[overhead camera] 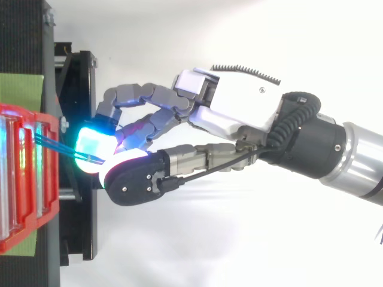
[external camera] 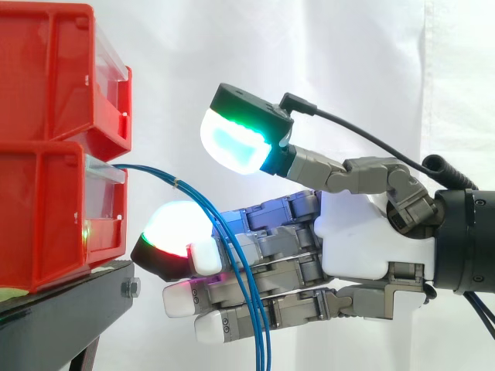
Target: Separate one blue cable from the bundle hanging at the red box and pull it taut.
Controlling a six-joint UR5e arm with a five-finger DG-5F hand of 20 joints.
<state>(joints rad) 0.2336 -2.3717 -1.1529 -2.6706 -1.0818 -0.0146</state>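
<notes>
White curtain backs the blue cables [external camera: 240, 270], which leave the front of the lower red bin [external camera: 46, 216], arch outward and hang slack in a bundle across the robot hand [external camera: 363, 239]. That robot hand is spread and grips no cable: its thumb is raised clear above the cables, and its other fingers [external camera: 294, 305] reach nearly straight toward the bins. One glowing pad [external camera: 174, 224] sits just beside the cables, near the bin's front. An upper red bin [external camera: 54, 69] is stacked on the lower one; their contents cannot be made out. Both rest on a black stand [external camera: 62, 321], where a green mat [overhead camera: 21, 86] shows at their edge.
</notes>
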